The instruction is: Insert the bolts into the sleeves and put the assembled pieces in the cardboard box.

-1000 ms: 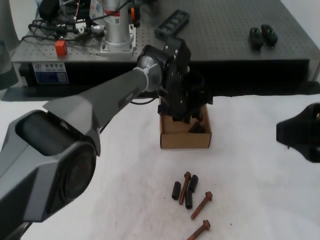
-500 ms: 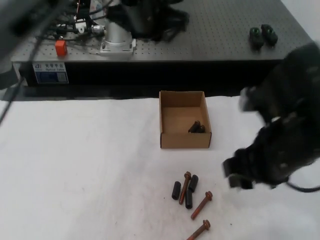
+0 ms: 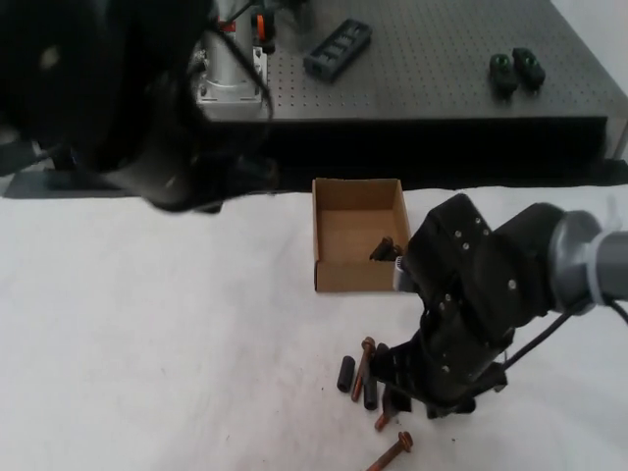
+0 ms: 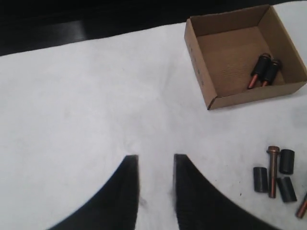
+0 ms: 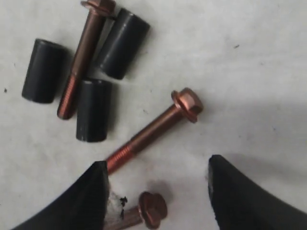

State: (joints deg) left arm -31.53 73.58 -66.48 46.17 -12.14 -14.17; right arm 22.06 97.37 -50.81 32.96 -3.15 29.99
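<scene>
The cardboard box (image 3: 363, 277) stands at mid bench, and two assembled pieces (image 4: 265, 71) lie in its corner (image 3: 386, 250). In front of it lie loose copper bolts and black sleeves (image 3: 361, 373). My right gripper (image 5: 156, 167) hangs open just above them, its fingers on either side of one bolt's (image 5: 151, 129) head. Another bolt (image 5: 85, 57) lies among three sleeves (image 5: 93, 110), and a third bolt (image 5: 146, 213) lies near one finger. My left gripper (image 4: 156, 165) is open with nothing between its fingers, over bare white cloth well to the side of the box (image 4: 249, 97).
A white cloth covers the bench. Behind it a black perforated table (image 3: 422, 69) carries a metal post (image 3: 231, 59), cables, a dark tray (image 3: 337, 46) and two small black parts (image 3: 515, 69). The left arm (image 3: 108, 88) looms large at the back left.
The left arm has pulled away from above the box to the back left. The right arm has come in from the right edge and dropped over the loose bolts.
</scene>
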